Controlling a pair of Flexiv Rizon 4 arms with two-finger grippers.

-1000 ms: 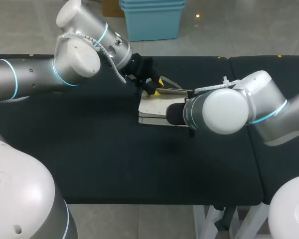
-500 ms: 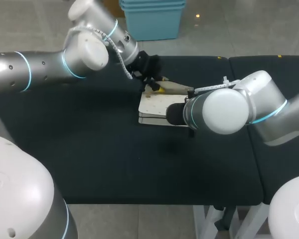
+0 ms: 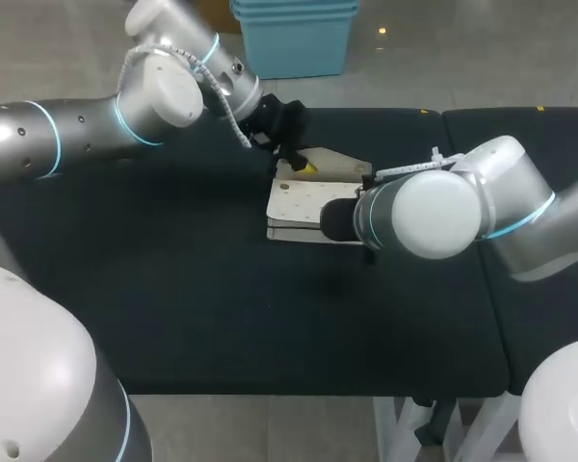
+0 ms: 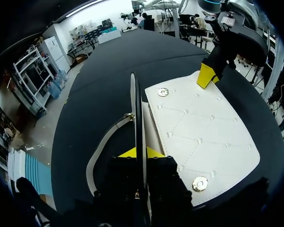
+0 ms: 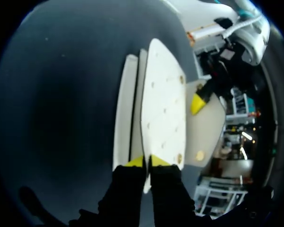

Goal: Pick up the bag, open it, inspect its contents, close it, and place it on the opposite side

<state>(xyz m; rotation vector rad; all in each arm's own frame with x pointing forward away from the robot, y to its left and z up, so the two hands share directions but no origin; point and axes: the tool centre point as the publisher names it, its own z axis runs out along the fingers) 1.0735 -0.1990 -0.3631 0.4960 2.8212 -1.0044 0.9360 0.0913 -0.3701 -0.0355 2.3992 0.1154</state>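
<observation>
Head view: a white bag [image 3: 308,200] lies just 12 o'clock of the middle of the counter [image 3: 173,289], with both grippers pinching it.
The left gripper [image 4: 142,152], at the bag's 11 o'clock corner, is pressed onto a thin upright edge. The strap [image 4: 97,156] loops beside it. The right gripper [image 5: 147,161], at 3 o'clock, nips the edge of the opened quilted flap [image 4: 203,137], whose snaps [image 4: 163,92] are showing.
</observation>
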